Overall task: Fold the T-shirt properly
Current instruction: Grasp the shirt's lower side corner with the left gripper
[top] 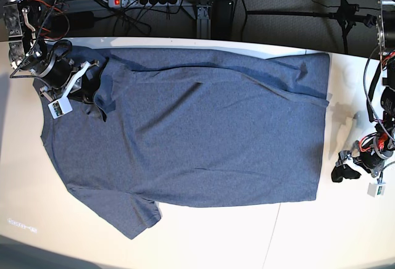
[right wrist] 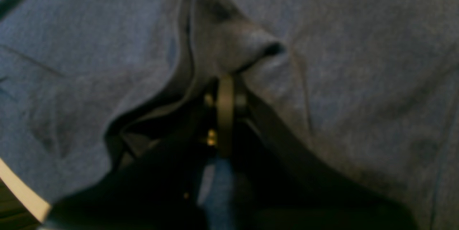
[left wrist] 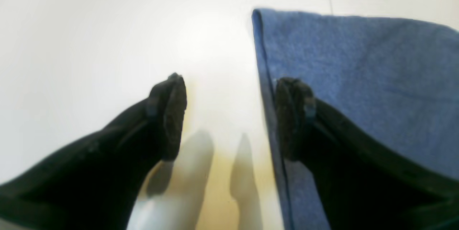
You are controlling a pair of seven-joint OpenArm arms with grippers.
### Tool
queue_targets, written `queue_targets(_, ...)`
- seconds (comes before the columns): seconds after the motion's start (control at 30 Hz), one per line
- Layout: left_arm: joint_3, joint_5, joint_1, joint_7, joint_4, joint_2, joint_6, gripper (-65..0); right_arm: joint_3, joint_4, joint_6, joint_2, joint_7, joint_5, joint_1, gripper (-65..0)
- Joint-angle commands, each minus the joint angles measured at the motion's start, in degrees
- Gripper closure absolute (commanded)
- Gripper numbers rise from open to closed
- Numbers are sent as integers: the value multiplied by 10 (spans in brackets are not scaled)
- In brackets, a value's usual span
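Note:
The blue-grey T-shirt (top: pixel 203 133) lies spread on the white table (top: pixel 308 238), neck end at the left and hem at the right. My right gripper (top: pixel 95 90) is at the shirt's upper left. In the right wrist view this gripper (right wrist: pixel 226 90) is shut on a raised fold of the T-shirt (right wrist: pixel 358 79). My left gripper (top: pixel 339 171) sits low beside the hem's right edge. In the left wrist view it (left wrist: pixel 231 115) stands open with bare table between its fingers; the right-hand fingertip (left wrist: pixel 294 115) hangs over the T-shirt's (left wrist: pixel 358 72) folded edge.
Behind the table's far edge are a power strip (top: pixel 145 0), loose cables and a black stand (top: pixel 342 10). The table's edge (right wrist: pixel 21 194) shows at the lower left of the right wrist view. Bare white table runs along the front and right of the shirt.

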State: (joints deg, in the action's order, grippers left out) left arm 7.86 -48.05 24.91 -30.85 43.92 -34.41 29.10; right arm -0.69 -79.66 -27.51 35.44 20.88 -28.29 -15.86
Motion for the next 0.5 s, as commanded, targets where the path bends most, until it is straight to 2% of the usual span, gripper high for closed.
queue_targets(0.0, -3, -17, 24, 3, -7, -3, 21, -424, -1, 6, -2, 10, 59, 35, -9, 0)
queue_targets(0.23, -3, -36, 40, -9, -90, 38, 46, -424, -1, 6, -2, 11, 59, 35, -9, 0)
queue_targets(0.47, -3, -36, 40, 3, -122, 71, 47, -424, -1, 6, -2, 10, 59, 34, -9, 0)
